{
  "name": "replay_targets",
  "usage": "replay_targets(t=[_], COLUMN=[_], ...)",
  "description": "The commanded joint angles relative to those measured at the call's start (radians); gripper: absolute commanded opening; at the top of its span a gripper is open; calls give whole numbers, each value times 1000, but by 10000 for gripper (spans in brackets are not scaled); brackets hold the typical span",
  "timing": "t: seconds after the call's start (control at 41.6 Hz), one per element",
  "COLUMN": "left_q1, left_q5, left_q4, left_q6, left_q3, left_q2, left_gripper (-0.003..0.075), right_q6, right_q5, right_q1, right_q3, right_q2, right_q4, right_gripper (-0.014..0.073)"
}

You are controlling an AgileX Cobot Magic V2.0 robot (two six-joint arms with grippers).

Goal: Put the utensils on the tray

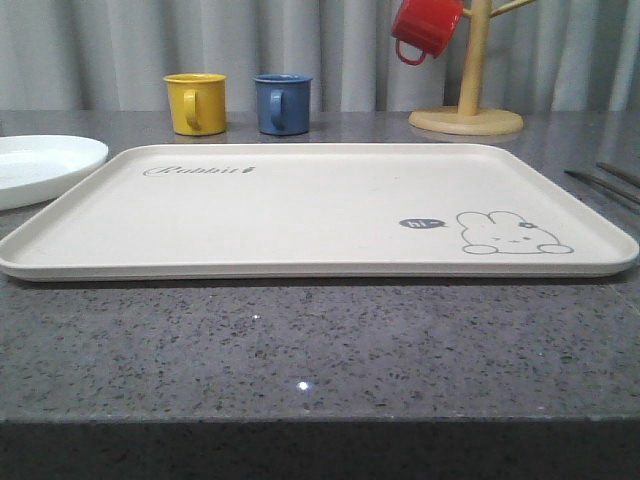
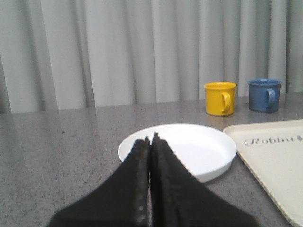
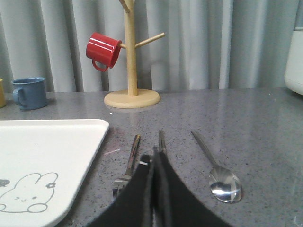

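Closest to my front camera lay the bare grey counter [image 1: 300, 350], and just past it the tray [image 1: 300, 215], flat and with nothing on it but its rabbit drawing [image 1: 512, 234] and script. The plate [image 1: 45, 165] sat just off the tray's left end, and it too held nothing. Behind the tray stood the yellow mug [image 1: 196, 103] and blue mug [image 1: 282, 103], side by side; I could not see into either. The red mug [image 1: 426, 28] hung tipped on a peg of the wooden rack [image 1: 468, 90] at the far right. Through the left wrist camera, I saw the left gripper [image 2: 150, 139] with its fingers pressed together, holding nothing, just short of the plate's near rim. The right gripper [image 3: 154, 158] was likewise pinched closed and held nothing, above the utensils on the counter to the right of the tray: the fork [image 3: 129, 163], chopsticks [image 3: 162, 140] and spoon [image 3: 222, 182] lay roughly parallel, the spoon farthest from the tray.
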Motion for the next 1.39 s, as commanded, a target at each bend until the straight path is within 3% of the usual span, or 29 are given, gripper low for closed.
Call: replay_targets(t=[0.0, 0.264, 0.505, 1.057, 1.105, 1.153, 1.225, 1.297, 1.369], left_q1=[-7, -7, -7, -7, -7, -7, -7, -7, -7], left_q5=[-102, 203, 455, 462, 469, 475, 484, 511, 557], left_q4=[-17, -17, -7, -7, -7, -7, -7, -7, -7], left_q6=[0, 0, 0, 0, 0, 0, 0, 0, 0], left_q3=[-49, -362, -619, -571, -571, -571, -571, -583, -607], left_q2=[-21, 56, 259, 382, 386, 393, 412, 440, 479], left_gripper=[-18, -18, -18, -15, 3, 73, 231, 372, 449], right_q6=[-2, -2, -2, -2, -3, -3, -19, -21, -21], right_q5=[-56, 257, 431, 466, 479, 489, 495, 496, 496], right_q1=[-4, -4, -4, -4, -4, -4, -4, -4, -4], right_q3=[-99, -399, -599, -601, -601, -601, -601, -601, -601], right_q2=[-17, 102, 332, 573, 583, 592, 603, 606, 607], right_q4=[-5, -5, -5, -5, -5, -5, -5, -5, -5], right_gripper=[-69, -69, -69, -60, -24, 52, 255, 405, 475])
